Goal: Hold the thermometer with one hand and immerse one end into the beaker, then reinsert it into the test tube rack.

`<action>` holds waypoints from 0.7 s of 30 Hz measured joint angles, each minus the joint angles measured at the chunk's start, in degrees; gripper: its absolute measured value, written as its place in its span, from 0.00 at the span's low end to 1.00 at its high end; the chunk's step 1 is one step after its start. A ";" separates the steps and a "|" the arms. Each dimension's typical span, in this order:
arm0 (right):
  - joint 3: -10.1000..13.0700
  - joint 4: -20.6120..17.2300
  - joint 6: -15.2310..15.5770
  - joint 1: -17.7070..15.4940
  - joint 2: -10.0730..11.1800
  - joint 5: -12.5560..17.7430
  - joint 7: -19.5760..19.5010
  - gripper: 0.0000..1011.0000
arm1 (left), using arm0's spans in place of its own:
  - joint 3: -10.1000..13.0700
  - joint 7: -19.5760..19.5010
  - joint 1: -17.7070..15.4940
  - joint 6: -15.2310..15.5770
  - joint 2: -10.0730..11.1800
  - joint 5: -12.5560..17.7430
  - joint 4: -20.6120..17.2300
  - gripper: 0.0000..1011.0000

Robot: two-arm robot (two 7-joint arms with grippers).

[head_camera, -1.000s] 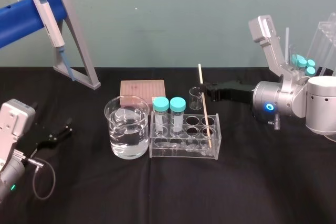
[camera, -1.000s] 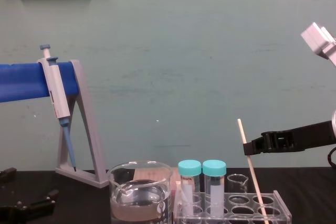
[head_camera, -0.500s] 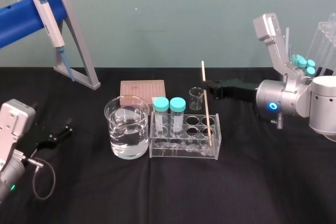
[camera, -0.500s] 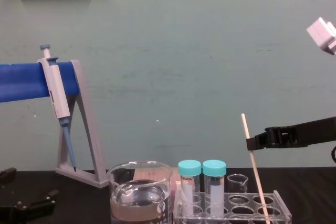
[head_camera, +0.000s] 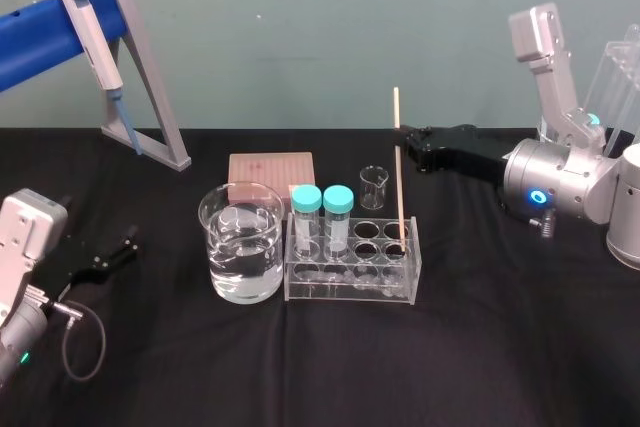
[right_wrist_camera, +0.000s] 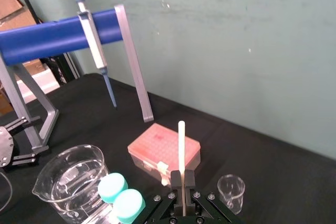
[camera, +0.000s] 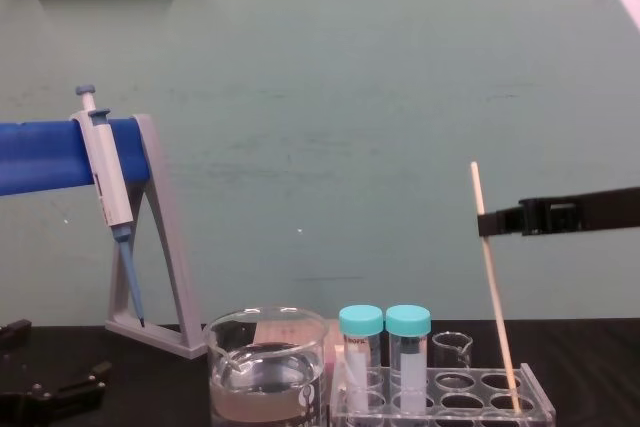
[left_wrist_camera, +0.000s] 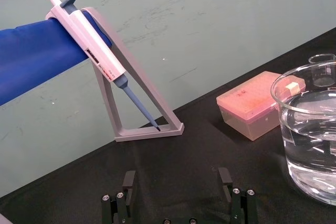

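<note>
While right pincer (head_camera: 403,142) grips, thermometer (head_camera: 401,192) seemingly near-upright

Lab: pipette (head_camera: 92,37) on stand (head_camera: 152,82), beaker (head_camera: 241,257) w/ water, test tube rack (head_camera: 350,282), tip box (head_camera: 271,167).

Even, soft light glints off the beaker (head_camera: 241,257).

The right gripper (head_camera: 405,142) clamps the thermometer (head_camera: 400,187) near its upper end, and the rod stands almost upright with its lower tip in a hole at the right end of the test tube rack (head_camera: 350,290). 2 teal-capped tubes (head_camera: 307,215) stand at the rack's left end, just beside the water-filled beaker (head_camera: 241,257).
</note>
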 joint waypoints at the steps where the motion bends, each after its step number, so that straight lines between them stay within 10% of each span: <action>1: 0.14 -0.89 -0.67 -0.36 0.42 -0.34 -0.04 0.03 | 0.00 0.00 0.00 0.00 0.00 0.00 0.00 0.99; 11: 1.92 -6.07 -5.69 -2.44 2.14 -2.40 -0.20 0.03 | 0.00 0.00 0.00 0.00 0.00 0.00 0.00 0.99; 21: 6.38 -14.51 -17.04 -6.94 3.24 -5.52 -0.91 0.03 | 0.00 0.00 0.00 0.00 0.00 0.00 0.00 0.99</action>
